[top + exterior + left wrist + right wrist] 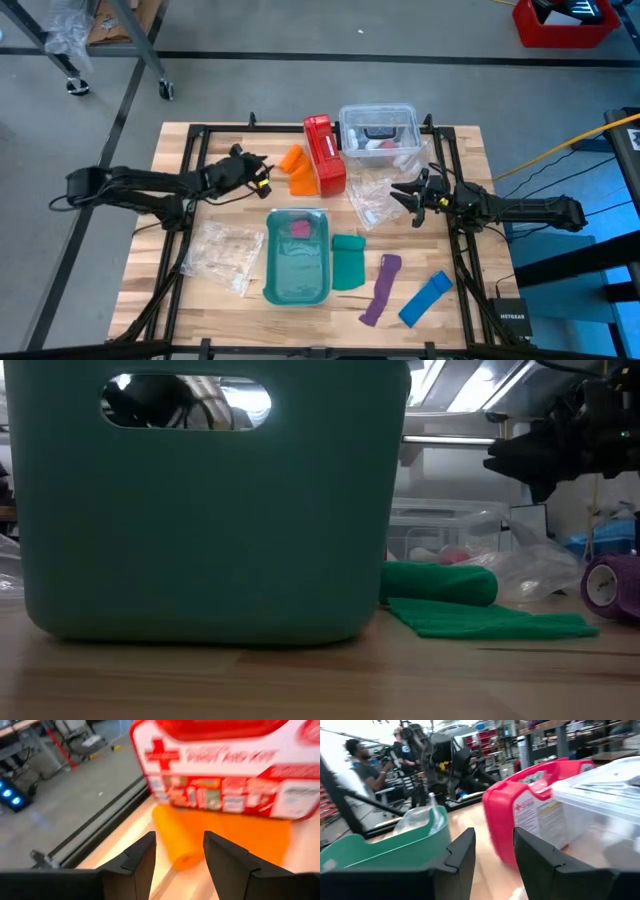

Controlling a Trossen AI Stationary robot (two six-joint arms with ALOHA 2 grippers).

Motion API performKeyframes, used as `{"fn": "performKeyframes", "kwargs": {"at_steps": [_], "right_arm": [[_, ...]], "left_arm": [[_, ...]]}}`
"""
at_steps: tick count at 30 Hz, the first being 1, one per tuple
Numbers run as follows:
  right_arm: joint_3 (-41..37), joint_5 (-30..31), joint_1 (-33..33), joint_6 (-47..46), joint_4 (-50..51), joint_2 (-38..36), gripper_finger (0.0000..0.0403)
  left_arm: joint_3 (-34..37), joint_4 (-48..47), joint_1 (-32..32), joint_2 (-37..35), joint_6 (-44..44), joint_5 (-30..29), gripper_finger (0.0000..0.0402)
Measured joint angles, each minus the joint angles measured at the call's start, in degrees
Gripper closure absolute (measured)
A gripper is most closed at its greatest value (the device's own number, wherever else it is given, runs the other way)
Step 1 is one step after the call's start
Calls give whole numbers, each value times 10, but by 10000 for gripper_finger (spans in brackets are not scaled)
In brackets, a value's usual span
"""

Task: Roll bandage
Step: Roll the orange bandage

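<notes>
My bandage (pixel 298 170), an orange fabric band partly rolled at one end, lies flat on the table (pixel 210 205) against the long side of the red first-aid box (pixel 324 153), at about 11 o'clock from the table's middle. My left gripper (pixel 262 175) hovers just beside it, at the bandage's 9 o'clock, fingers spread apart and holding nothing; in the left wrist view the roll (pixel 175 837) sits right ahead between my two fingers. The box face shows a red cross and somewhat blurred lettering that reads FIRST AID KIT. At the box's 3 o'clock stands a clear lidded container (pixel 379 128), with crumpled plastic bags (pixel 372 197) below it. My right gripper (pixel 404 196) waits at the table's 3 o'clock side, fingers apart and empty. At 6 o'clock sits a teal bin (pixel 297 256), with a green bandage (pixel 349 262), purple strip (pixel 381 288) and blue strip (pixel 425 298) alongside.
</notes>
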State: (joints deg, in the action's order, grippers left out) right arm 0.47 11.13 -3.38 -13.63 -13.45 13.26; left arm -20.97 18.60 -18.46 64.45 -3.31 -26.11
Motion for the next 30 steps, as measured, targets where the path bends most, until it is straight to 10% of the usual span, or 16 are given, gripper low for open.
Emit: {"fn": "performKeyframes", "kwargs": {"at_steps": [30], "right_arm": [[0, 94, 0, 0, -1, 0, 267]], "left_arm": [[-4, 110, -114, 208, 18, 169, 244]]}}
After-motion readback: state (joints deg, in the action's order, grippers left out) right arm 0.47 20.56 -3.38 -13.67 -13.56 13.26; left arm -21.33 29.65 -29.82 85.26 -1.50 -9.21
